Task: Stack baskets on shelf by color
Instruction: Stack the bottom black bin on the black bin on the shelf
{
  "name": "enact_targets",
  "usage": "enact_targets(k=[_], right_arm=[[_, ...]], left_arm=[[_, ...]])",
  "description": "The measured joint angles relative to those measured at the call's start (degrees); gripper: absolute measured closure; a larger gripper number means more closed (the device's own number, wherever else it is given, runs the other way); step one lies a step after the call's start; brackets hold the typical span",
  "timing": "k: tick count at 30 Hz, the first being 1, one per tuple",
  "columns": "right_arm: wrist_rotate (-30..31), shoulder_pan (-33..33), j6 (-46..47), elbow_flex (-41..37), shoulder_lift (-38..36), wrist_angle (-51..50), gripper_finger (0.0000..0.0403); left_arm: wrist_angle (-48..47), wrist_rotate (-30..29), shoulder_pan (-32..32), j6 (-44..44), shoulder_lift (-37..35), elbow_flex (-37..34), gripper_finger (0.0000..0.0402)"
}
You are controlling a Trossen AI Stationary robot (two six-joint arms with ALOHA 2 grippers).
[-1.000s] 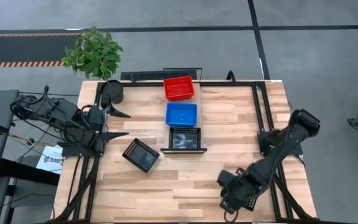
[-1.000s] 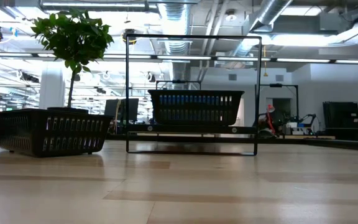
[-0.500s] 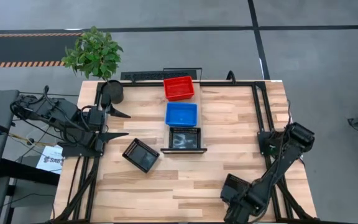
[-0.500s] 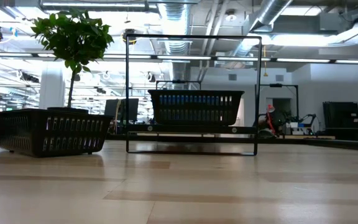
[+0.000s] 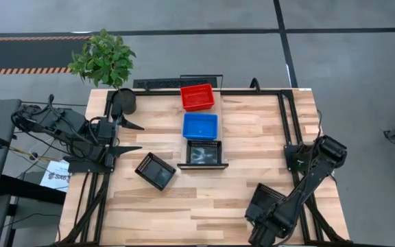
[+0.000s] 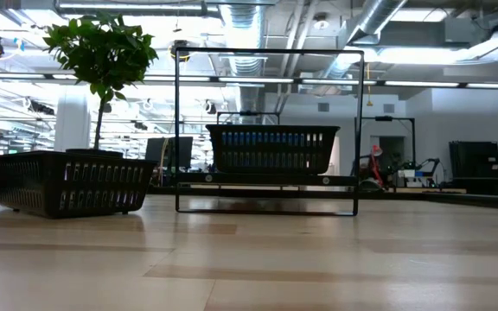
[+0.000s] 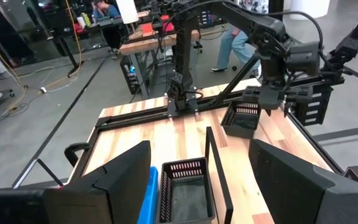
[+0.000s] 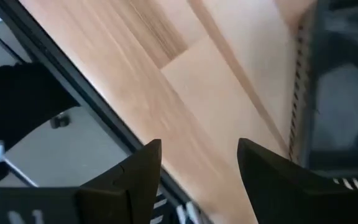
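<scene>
On shelf (image 5: 219, 130), red basket (image 5: 197, 97), blue basket (image 5: 200, 126), black basket (image 5: 204, 153)

Three black baskets (image 5: 156, 171) — one red basket (image 5: 197, 97), one blue basket (image 5: 200, 126), one plant (image 5: 103, 57)

Right gripper (image 5: 261, 232) sits at the table's near edge in the high view; its fingertips are buried under the wrist and partly cropped by the frame edge. Black basket (image 5: 265, 201) just beside it is half covered by the arm. In the right wrist view that basket (image 8: 344, 81) is blurred and cut off by the frame. Low view shows neither gripper. Can't count baskets per stack on the shelf (image 5: 203, 165).
</scene>
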Motion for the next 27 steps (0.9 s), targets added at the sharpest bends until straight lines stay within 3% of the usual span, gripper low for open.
enact_targets(k=[9,21,27], right_arm=[[1.8,0.4,3.4,0.1,-5.6,-9.6,0.0171],[1.9,0.9,-0.2,-0.1,1.9,-13.1,0.0171],[1.9,0.8,0.1,-5.2,2.4,-10.6,0.0174]], left_arm=[[0.0,0.0,0.0,0.0,0.0,0.0,0.0142],[-0.6,0.0,0.0,0.3,0.0,0.0,0.0142],[-0.6,0.0,0.0,0.0,0.0,0.0,0.0142]])
